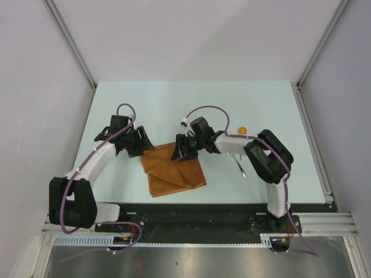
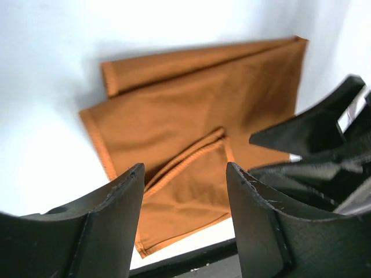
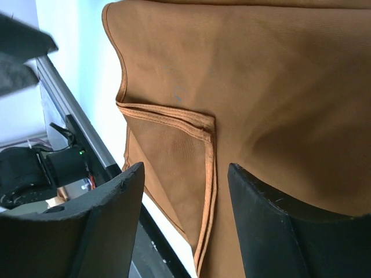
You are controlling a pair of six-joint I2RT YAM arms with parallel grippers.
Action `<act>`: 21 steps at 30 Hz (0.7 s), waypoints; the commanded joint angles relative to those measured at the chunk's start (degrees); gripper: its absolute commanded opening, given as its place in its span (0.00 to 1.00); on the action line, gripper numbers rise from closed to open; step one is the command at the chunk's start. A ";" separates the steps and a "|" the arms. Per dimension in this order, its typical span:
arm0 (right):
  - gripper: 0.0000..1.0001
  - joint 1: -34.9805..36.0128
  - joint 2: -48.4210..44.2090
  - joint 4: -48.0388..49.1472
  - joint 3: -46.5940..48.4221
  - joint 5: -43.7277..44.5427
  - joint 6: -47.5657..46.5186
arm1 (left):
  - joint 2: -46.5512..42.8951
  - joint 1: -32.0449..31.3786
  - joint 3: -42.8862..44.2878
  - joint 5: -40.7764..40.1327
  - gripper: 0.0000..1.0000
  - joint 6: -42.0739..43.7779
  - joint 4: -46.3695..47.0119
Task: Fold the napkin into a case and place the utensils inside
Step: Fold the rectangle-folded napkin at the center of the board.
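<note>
Rust-orange napkin (image 1: 175, 174) (partly folded) lies flat beneath the right tool (image 1: 179, 152).

1x rust-orange folded cloth napkin (image 1: 174, 172); 2x black two-finger grippers: left gripper (image 1: 142, 145), right gripper (image 1: 181, 149); 1x spoon w/ round orange bowl (image 1: 242, 128); 1x thin dark-handled utensil (image 1: 239, 165).

Nothing legible is showing in any of the three views: no text, label, brand, number or sign can be read.
</note>
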 commanded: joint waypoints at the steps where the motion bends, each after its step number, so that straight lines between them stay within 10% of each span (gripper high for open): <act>1: 0.64 2.43 1.62 0.89 3.36 -0.31 -2.76 | 0.76 1.84 0.32 1.43 0.62 0.43 0.70; 21: 0.65 2.88 1.27 -6.49 6.96 4.88 -13.05 | -7.59 2.45 -0.48 1.61 0.62 0.52 -1.32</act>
